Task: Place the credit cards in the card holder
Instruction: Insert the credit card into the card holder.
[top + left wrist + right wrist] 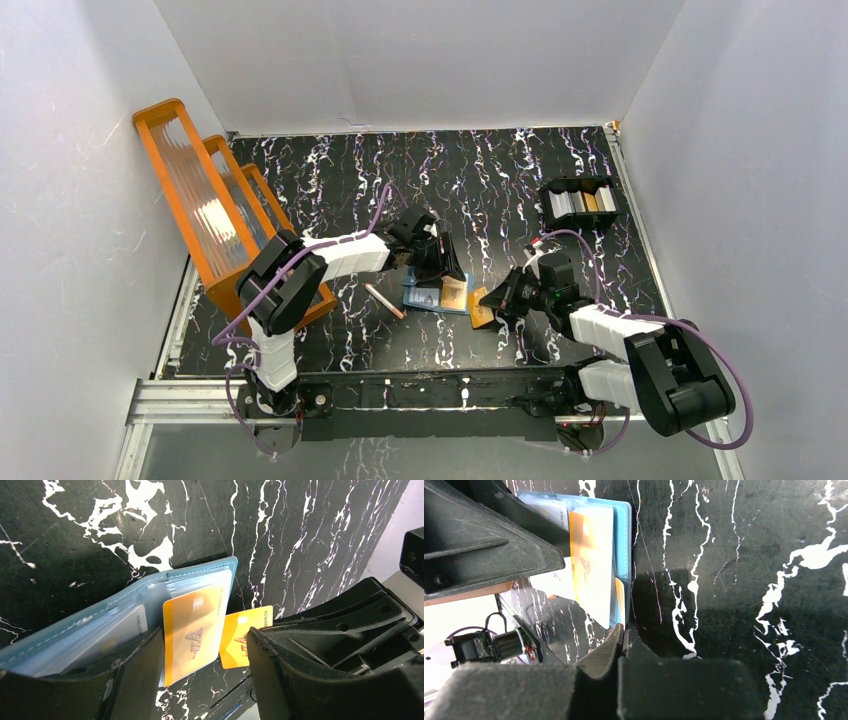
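My right gripper (624, 630) is pinched shut on an orange card (237, 635) just beside the open edge of the card holder (100, 615); my left gripper (202, 641) stands part open over the holder. I judge the held card could butt against the second orange card (192, 625) jutting from the holder's pocket, or shove the holder along if my left finger isn't pressing it. The jutting card reads "VIP"; the held card's small print is illegible.

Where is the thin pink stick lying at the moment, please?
In the top view the pink stick lies on the table just left of the open card holder, between it and the orange rack.
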Robot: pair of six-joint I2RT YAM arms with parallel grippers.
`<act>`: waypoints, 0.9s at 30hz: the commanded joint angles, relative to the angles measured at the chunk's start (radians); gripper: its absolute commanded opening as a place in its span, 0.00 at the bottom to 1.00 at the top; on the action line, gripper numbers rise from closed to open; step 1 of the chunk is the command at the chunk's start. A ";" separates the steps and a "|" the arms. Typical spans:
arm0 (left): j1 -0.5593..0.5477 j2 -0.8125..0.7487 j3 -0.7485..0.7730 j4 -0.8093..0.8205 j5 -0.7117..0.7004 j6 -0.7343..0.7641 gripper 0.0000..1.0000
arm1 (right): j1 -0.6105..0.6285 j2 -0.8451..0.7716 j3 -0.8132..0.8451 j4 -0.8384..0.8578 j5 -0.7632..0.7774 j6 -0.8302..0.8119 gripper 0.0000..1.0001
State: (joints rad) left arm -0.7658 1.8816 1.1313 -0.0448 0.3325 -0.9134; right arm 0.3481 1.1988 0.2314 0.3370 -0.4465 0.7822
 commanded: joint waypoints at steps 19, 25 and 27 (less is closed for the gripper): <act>0.018 -0.101 0.104 -0.231 -0.039 0.132 0.63 | 0.003 -0.211 0.177 -0.308 0.100 -0.087 0.00; 0.027 -0.130 0.128 -0.344 -0.166 0.225 0.57 | 0.002 -0.192 0.192 -0.281 0.080 -0.083 0.00; 0.035 -0.144 0.127 -0.384 -0.218 0.258 0.55 | 0.003 -0.173 0.192 -0.261 0.075 -0.085 0.00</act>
State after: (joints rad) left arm -0.7441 1.8153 1.2266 -0.3214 0.2111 -0.7300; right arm 0.3481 1.0073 0.3824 0.0471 -0.3557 0.7067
